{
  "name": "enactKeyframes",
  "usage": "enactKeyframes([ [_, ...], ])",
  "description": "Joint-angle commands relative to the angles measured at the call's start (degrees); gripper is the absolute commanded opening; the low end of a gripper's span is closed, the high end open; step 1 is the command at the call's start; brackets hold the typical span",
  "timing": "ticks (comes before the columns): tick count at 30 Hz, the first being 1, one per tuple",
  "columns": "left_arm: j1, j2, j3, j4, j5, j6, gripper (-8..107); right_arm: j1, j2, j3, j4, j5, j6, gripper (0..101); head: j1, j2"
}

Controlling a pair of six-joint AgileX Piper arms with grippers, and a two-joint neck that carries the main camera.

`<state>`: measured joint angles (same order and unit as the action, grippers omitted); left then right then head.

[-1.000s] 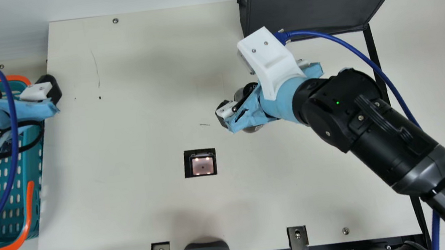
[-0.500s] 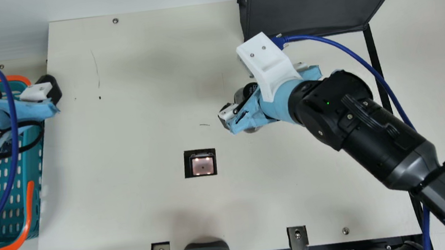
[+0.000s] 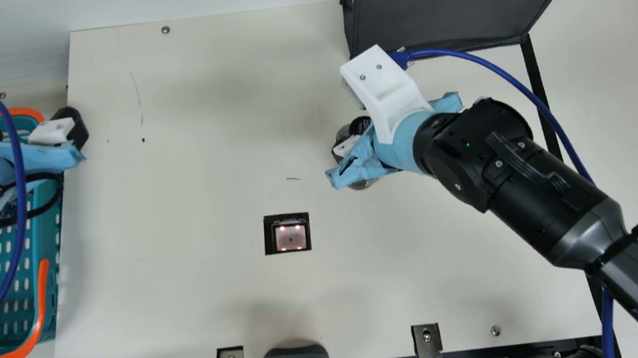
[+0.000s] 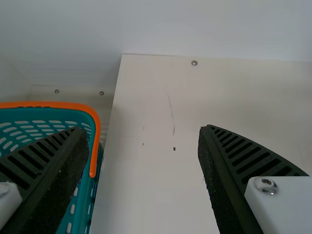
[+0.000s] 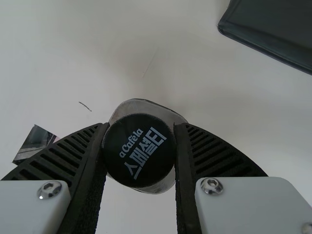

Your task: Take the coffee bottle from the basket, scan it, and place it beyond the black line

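One coffee bottle (image 5: 139, 150), seemingly near upright, is sitting right of and beyond the scanner (image 3: 291, 237). Right gripper (image 5: 141, 126), the nearer: jaws are pinching the cap from both sides, the bottle's long axis running roughly along their reach. Left gripper (image 4: 142, 129): jaws are hanging spread, left of the scanner, by the basket (image 4: 85, 195). Black line (image 3: 537, 85) is running farther right of the scanner; rightward carry probably pending.
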<state>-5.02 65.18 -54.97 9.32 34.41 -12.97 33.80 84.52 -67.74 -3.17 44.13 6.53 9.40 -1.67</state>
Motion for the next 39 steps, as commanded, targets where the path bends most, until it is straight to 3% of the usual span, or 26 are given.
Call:
enactKeyframes([
  [1, 0.0, 0.0, 0.0, 0.0, 0.0, 0.0, 90, 0.0, 0.1, 0.0, 0.0, 0.4, -0.1, 0, -1.5, 0.1],
  [8, 0.0, 0.0, 0.0, 0.0, 0.0, 0.0, 90, -0.1, 0.1, -0.1, 0.1, 0.6, -0.5, 0, -1.5, 0.1],
  [23, 0.0, 0.0, 0.0, 0.0, 0.0, 0.0, 90, -1.9, -1.4, -1.3, -0.2, 2.1, -1.3, 0, -1.5, -19.9],
  [39, 0.0, 0.0, 0.0, 0.0, 0.0, 0.0, 90, -7.3, -4.5, -4.9, -0.9, 5.9, -3.7, 0, -1.5, -19.9],
])
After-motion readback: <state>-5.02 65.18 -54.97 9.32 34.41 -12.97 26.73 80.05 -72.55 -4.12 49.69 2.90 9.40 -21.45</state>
